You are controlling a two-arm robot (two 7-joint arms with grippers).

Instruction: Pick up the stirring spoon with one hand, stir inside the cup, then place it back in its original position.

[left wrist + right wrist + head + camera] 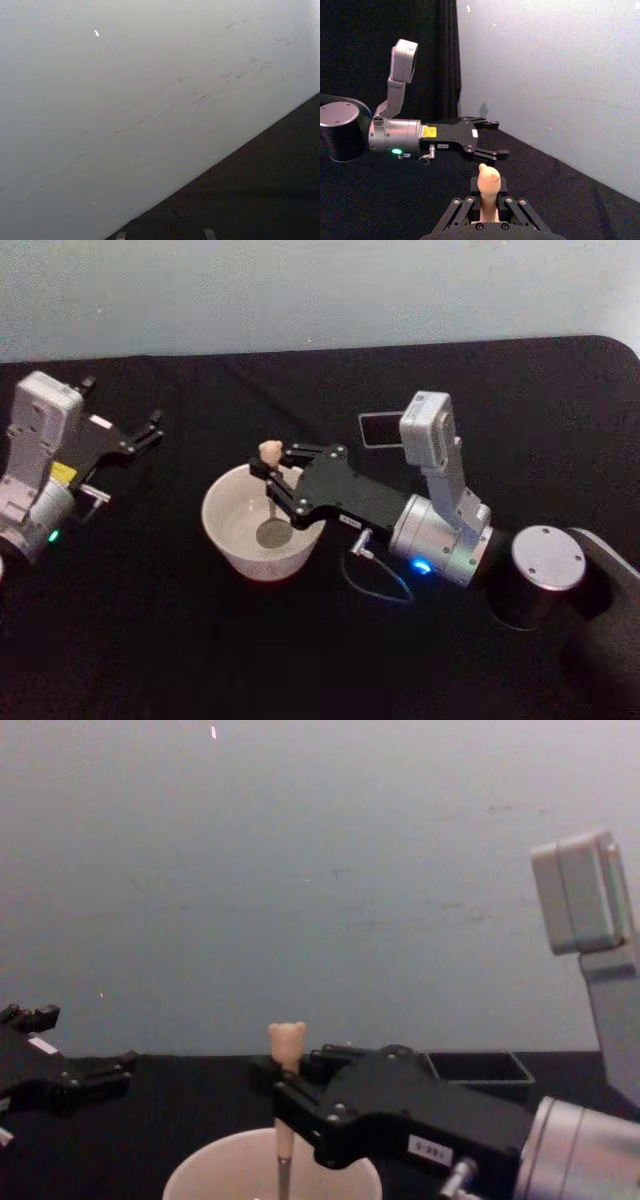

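Note:
The stirring spoon [269,453] stands upright in the pale cup [222,502] at the table's middle. Its bear-head handle [287,1038] sticks up above the rim, and its silver bowl [273,533] rests low inside the cup. My right gripper [272,472] reaches in from the right over the cup's far rim and is shut on the spoon's handle [488,186]. The dark grey holder [366,430] stands behind the right arm, partly hidden by its wrist. Far to the left, my left gripper [122,410] stays parked and open, with nothing in it.
A round black and silver arm base [546,560] sits at the right front. A pale wall [320,870] closes off the back of the black table. There is free black tabletop [150,620] in front of and left of the cup.

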